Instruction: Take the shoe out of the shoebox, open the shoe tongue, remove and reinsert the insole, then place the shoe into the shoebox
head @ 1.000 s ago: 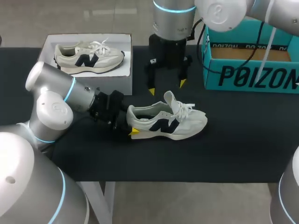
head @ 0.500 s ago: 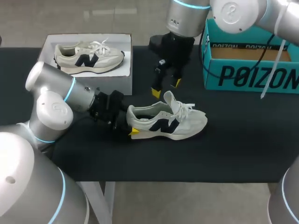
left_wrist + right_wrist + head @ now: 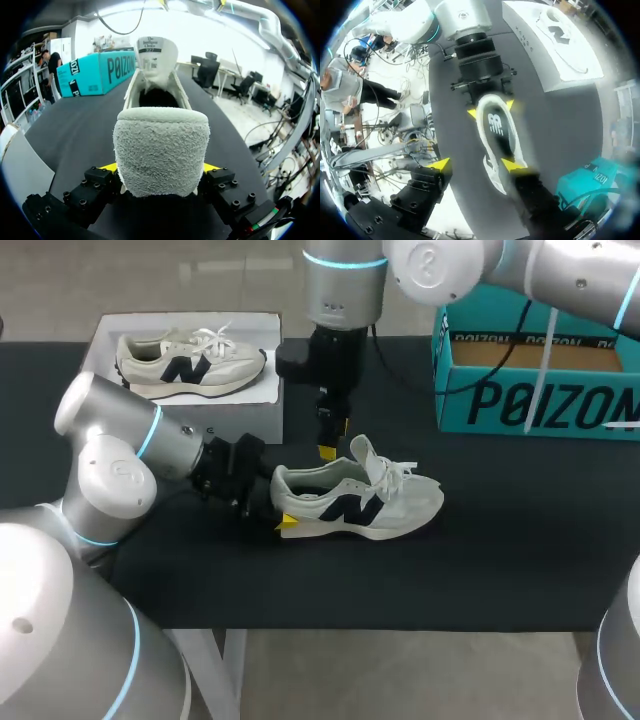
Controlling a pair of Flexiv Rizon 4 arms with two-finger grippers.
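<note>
Above the shoe (image 3: 360, 498), the right hand (image 3: 328, 443) has swung in and turned, fingers spread, likely readying for the tongue; the left hand (image 3: 275, 515) pinches its heel.

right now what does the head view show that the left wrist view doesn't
Only the head view: the second shoe lying in a white lid, and the laces of the shoe on the table. Only the left wrist view: the label on the raised tongue. Both: that shoe, the teal shoebox, and the left gripper clamped on the shoe's heel.
</note>
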